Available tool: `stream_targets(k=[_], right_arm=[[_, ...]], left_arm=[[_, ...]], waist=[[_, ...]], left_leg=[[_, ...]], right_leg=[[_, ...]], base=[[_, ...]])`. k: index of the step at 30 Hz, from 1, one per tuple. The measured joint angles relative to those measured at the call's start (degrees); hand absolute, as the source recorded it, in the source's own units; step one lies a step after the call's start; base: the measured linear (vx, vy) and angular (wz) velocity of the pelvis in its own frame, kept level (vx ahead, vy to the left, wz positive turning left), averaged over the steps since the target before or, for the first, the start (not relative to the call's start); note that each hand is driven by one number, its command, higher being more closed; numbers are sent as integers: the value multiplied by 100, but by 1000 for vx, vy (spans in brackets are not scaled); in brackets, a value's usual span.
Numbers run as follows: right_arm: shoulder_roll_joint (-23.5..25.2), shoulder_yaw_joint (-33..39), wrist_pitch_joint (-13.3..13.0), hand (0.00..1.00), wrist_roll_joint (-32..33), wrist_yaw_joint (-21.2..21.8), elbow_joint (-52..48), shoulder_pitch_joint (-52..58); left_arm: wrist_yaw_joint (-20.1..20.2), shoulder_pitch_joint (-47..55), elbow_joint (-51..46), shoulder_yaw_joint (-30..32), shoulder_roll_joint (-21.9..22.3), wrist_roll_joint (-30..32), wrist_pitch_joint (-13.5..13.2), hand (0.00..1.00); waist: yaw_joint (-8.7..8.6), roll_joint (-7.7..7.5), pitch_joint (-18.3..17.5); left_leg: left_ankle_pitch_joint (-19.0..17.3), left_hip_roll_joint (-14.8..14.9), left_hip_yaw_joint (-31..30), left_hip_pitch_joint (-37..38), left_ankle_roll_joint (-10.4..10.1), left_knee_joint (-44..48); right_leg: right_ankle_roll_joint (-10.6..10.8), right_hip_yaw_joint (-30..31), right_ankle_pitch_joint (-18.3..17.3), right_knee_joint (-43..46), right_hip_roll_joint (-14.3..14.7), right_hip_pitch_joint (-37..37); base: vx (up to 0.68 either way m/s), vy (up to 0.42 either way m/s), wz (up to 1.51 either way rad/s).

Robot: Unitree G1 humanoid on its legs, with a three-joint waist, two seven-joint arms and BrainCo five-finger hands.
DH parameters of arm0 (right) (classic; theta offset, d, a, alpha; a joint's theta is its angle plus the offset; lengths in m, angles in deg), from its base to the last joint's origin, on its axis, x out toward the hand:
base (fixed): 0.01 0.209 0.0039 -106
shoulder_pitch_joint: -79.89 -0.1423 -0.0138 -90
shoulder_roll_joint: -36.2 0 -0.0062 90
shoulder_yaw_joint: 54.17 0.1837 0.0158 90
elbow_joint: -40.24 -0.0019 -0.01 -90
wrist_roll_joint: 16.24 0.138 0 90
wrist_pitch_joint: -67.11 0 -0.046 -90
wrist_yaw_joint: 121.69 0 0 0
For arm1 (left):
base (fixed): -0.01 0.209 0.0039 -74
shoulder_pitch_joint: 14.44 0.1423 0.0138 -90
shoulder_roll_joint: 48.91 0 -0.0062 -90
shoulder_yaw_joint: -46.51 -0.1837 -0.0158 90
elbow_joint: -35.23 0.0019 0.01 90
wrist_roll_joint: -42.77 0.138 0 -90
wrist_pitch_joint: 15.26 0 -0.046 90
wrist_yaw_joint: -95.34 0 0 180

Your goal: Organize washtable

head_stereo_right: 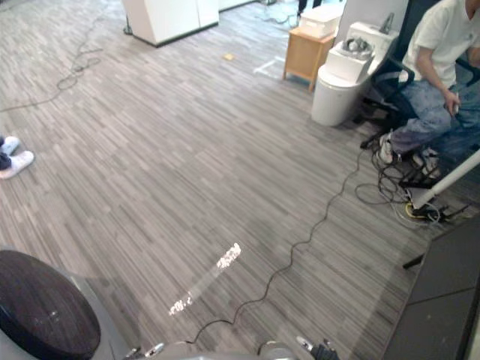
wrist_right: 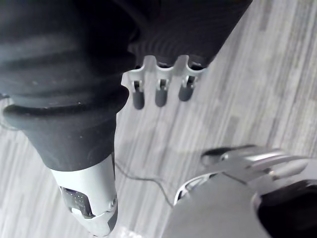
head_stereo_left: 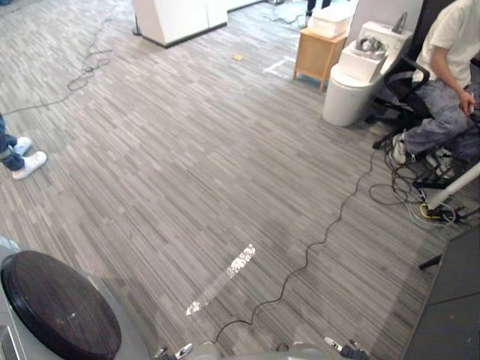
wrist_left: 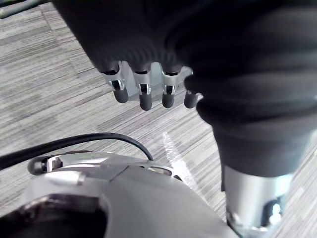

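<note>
Two hands: we see both hanging loose over the floor, with nothing in either.
Left hand (wrist_left: pixel 143 79): fingers straight and relaxed, side by side, dark tips pointing down at the carpet.
Right hand (wrist_right: pixel 161 82): the same, fingers slack and apart from the thumb, open and empty.
Carpet (head_stereo_left: pixel 187 165): grey, striped, with a bright patch of light (head_stereo_left: pixel 240 262) just ahead of us.
Washtable: we cannot tell where it stands. The nearest candidate is a dark slab (head_stereo_left: pixel 450 300) at our right edge.
Slab's long axis: its visible edge runs from near to far, leaning to the right.
Shoes (head_stereo_left: pixel 26 161): white, a person's, at the left edge, toes pointing toward the open floor.
Seated person (head_stereo_left: pixel 450 67): on a black chair (head_stereo_left: pixel 405 82) at far right, with cables at the feet.
Toilet (head_stereo_left: pixel 346 94): white, just beside the chair. A white box (head_stereo_left: pixel 360 64) on it holds something grey that we cannot make out.
Side table (head_stereo_left: pixel 316 52): wooden, just left of the toilet, carrying a white bin (head_stereo_left: pixel 330 21). Its contents are hidden from us.
Cabinet (head_stereo_left: pixel 180 19): white, farthest back, well apart from the rest.
</note>
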Motion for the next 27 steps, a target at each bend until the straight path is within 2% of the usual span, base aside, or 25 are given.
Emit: stream_targets(k=[1, 2, 3, 4, 6, 7, 9, 11, 13, 16, 17, 19, 20, 21, 22, 23, 24, 25, 26, 27], right_arm=[[4, -3, 0, 0, 0, 1, 15, 9], [-18, -4, -6, 0, 4, 2, 13, 15], [-109, -1, -5, 0, 11, 9, 4, -43], [-70, -23, 21, 0, 13, -18, -6, -20], [91, -192, -19, 0, 16, -11, -60, 103], [141, -223, -20, 0, 29, -15, -50, 107], [168, -248, -34, 0, 119, 0, -64, 96], [178, -276, -36, 0, 139, 12, -58, 121], [125, -273, -42, 0, 192, 24, -63, 142], [85, -212, -66, 0, 309, 108, -63, 171], [77, -191, -86, 0, 358, 119, -65, 171], [96, -116, -98, 0, 398, 132, -46, 197], [95, -117, -92, 0, 395, 132, -41, 201], [73, -115, -76, 0, 383, 142, -6, 216], [64, -115, -68, 0, 382, 148, 28, 232], [54, -109, -40, 0, 347, 146, 79, 229], [32, -108, -11, 0, 290, 147, 150, 210], [16, -99, 16, 0, 261, 142, 180, 187], [17, -94, 17, 0, 263, 137, 176, 184], [32, 4, 11, 0, 275, 133, 154, 170]], left_arm=[[-1, -5, -28, 0, -2, -13, -6, 0], [-15, 6, -85, -17, 31, -58, -30, 0], [-23, -28, -50, 0, 61, -157, -60, 0], [-32, -2, -45, -6, 22, -204, -58, 0], [-31, 9, -101, 2, -145, -263, -96, 0], [-41, -9, -107, 10, -178, -394, -110, 0], [-42, 6, -111, 56, -169, -614, -130, 0], [-79, 9, -115, 67, -130, -757, -160, 0], [-125, 27, -140, 84, -67, -817, -177, 0], [-129, 110, -171, 285, 59, -791, -189, 0], [-128, 128, -162, 284, 75, -788, -188, 0], [-119, 161, -108, 277, 67, -636, -163, 0], [-114, 155, -95, 276, 59, -568, -161, 0], [-113, 91, -73, 261, 33, -428, -132, 0], [-105, 76, -48, 248, 15, -351, -106, 0], [-109, 32, -5, 179, -30, -306, -28, 0], [-112, -28, 87, 136, -57, -288, 25, 0], [-109, -52, 86, 77, -68, -298, 15, 0], [-108, -52, 88, 38, -74, -299, 11, 0], [-108, -55, 147, -5, -79, -296, 6, 0]], waist=[[17, -9, -1], [39, 49, 0], [35, 207, 76], [17, 178, 77], [36, -165, 58], [55, -235, 68], [86, -272, 59], [178, -251, 83], [213, -162, 86], [211, -67, -27], [211, -83, -94], [203, -25, -177], [204, -89, -237], [186, -17, -289], [187, -8, -328], [180, -79, -432], [186, -50, -444], [200, -84, -465], [194, -72, -464], [142, -30, -471]], left_leg=[[21, -3, -18, -99, -6, -257], [226, 6, -229, -207, -31, -1014], [800, 65, -468, -202, 78, -1525], [872, -27, -450, -78, -5, -1748], [861, -284, -449, -13, -35, -1852], [802, -318, -427, -48, -12, -1689], [660, -358, -471, -193, -101, -1280], [635, -388, -784, -220, -52, -998], [516, -292, -938, -207, 122, -729], [263, -168, -1060, -144, 138, -828], [192, -162, -1065, -88, 124, -960], [90, -264, -839, 3, 123, -1334], [64, -300, -766, 14, 123, -1354], [-1, -357, -609, 9, 173, -1383], [-26, -395, -555, 19, 203, -1430], [-49, -466, -476, 43, 220, -1529], [-71, -553, -463, 106, 234, -1675], [-89, -650, -493, 198, 276, -1832], [-80, -678, -485, 245, 271, -1893], [-30, -690, -410, 349, 352, -1985]], right_leg=[[110, 19, -66, 21, -64, 4], [434, 32, -269, 39, -121, 0], [806, 117, -460, 52, -52, 79], [750, 215, -408, 50, -80, 54], [699, 258, -469, 152, -141, -61], [725, 270, -498, 154, -196, -50], [693, 350, -473, 74, -245, -32], [704, 599, -465, 45, -257, -35], [773, 932, -429, 41, -172, -67], [798, 1454, -398, 40, -55, -365], [793, 1548, -386, 39, -38, -451], [821, 1820, -300, -90, -89, -658], [827, 1887, -211, -157, -135, -670], [901, 2015, -128, -228, -201, -748], [954, 2064, -77, -256, -239, -784], [966, 2081, -5, -286, -302, -839], [914, 2063, 48, -270, -333, -933], [901, 2040, 57, -149, -348, -1018], [901, 2039, 57, -58, -345, -1081], [900, 2033, 56, 175, -328, -1210]], base=[[117, 278, -24], [108, 327, -27], [107, 343, -20], [93, 277, -10], [63, 151, 4], [55, 123, -1], [64, 140, -18], [27, 49, -50], [-3, 40, -74], [-43, 84, -90], [-30, 78, -86], [-4, 92, -74], [29, 113, -63], [46, 102, -47], [107, 151, -52], [123, 133, -53], [172, 150, -70], [128, 110, -67], [146, 114, -62], [132, 90, -41]])
